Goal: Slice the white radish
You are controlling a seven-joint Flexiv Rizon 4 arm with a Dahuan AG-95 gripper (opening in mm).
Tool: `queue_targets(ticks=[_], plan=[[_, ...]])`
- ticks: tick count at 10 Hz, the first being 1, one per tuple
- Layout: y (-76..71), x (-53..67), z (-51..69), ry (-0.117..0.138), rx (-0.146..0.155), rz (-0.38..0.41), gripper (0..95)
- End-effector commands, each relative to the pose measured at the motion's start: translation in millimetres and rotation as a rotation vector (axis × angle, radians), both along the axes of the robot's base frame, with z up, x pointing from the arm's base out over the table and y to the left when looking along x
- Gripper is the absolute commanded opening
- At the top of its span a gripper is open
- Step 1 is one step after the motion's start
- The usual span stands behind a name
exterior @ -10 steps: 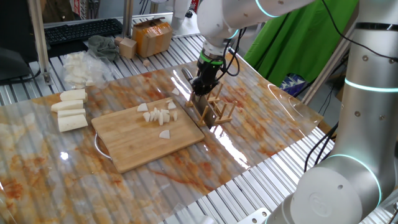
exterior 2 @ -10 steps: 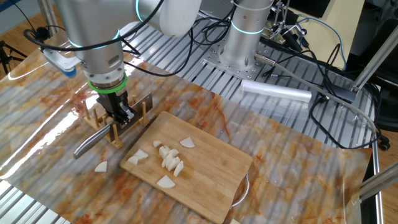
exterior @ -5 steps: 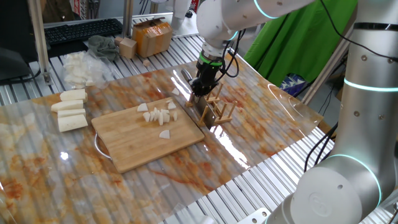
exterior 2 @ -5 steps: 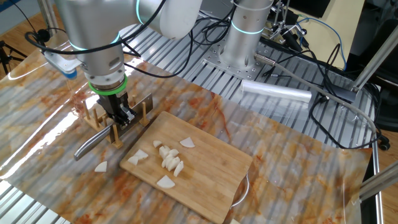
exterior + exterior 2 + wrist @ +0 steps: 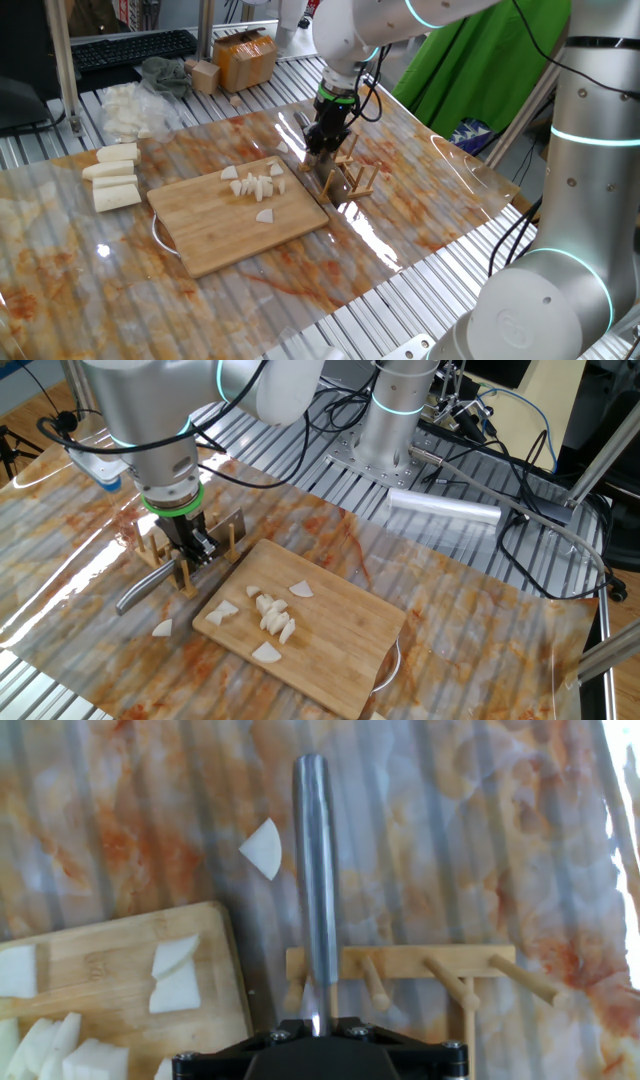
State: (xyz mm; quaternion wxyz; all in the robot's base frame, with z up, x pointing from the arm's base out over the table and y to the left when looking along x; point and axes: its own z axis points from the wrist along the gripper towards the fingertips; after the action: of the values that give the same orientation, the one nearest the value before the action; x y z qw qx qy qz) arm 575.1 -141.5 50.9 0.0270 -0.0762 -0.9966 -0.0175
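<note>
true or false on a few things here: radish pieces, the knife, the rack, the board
1. The radish pieces lie mostly on the board. True.
2. One radish piece lies off the board, on the table. True.
3. The knife lies flat on the board. False: it sits in the wooden rack, beside the board.
4. The gripper hovers over the three long radish chunks. False: it is at the rack.
5. The knife handle is metal. True.

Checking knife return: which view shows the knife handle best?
Hand view: the knife handle runs unobstructed up the frame, resting across the wooden rack. The other fixed view shows it poking out beneath the gripper. In the remaining fixed view the gripper mostly hides it.
</note>
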Motion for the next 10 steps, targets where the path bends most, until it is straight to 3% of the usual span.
queue_targets(ticks=[1,3,4,10], plan=[[0.1,-1.2,0.7,-0.003,-0.010,0.005,57.0],[-0.2,-1.9,5.4,0.005,-0.013,0.010,57.0],[-0.8,-3.3,13.2,0.025,-0.014,0.016,57.0],[1.7,-7.4,52.2,0.038,-0.049,0.107,57.0]])
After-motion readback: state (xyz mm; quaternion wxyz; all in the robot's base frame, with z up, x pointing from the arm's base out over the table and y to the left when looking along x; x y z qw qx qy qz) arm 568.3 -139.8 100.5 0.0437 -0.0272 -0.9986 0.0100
